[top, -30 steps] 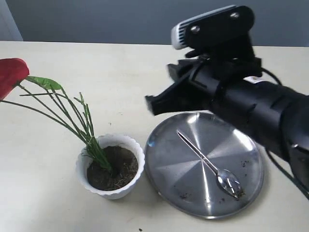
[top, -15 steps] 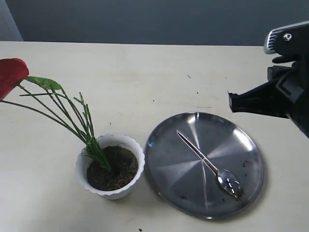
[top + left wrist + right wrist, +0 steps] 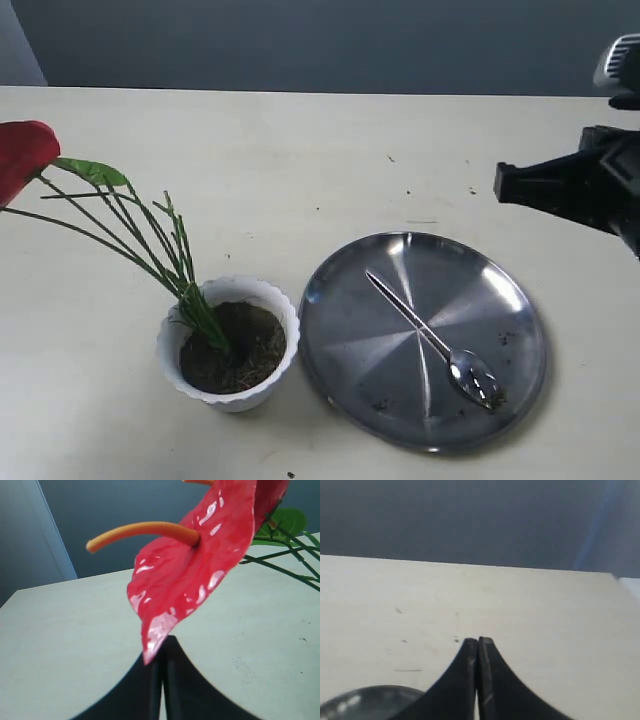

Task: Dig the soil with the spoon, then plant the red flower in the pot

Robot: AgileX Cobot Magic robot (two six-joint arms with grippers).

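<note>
The pot (image 3: 262, 293) stood toward the desk's (image 3: 300, 140) near edge, left of the middle, with soil (image 3: 245, 352) filling it nearly to the wavy rim. The flower (image 3: 130, 232) was planted in that soil on the pot's left side. Its thin stems (image 3: 150, 250) leaned steeply toward the desk's left edge, with the leaf (image 3: 95, 172) and the red bloom (image 3: 20, 155) hanging out at their far end, well clear of the pot. Just beside the pot, on the side of the desk's right edge, lay the plate (image 3: 480, 295); whether the two rims touched could not be told. The spoon (image 3: 430, 342) lay flat on the plate. Its handle pointed toward the plate's far left rim and its bowl lay by the near right rim, with dark crumbs in and beside the bowl and a few more scattered over the plate. The right gripper (image 3: 500, 183) hung in the air by the desk's right edge, beyond the plate's far side. Its jaws were pressed together on nothing, as the right wrist view confirmed. The left gripper (image 3: 166, 647) showed only in its own wrist view. Its two fingers met at the tips with nothing between them, and the glossy bloom hung close in front of them, its point overlapping one fingertip. Whether it touched the finger could not be told.
</note>
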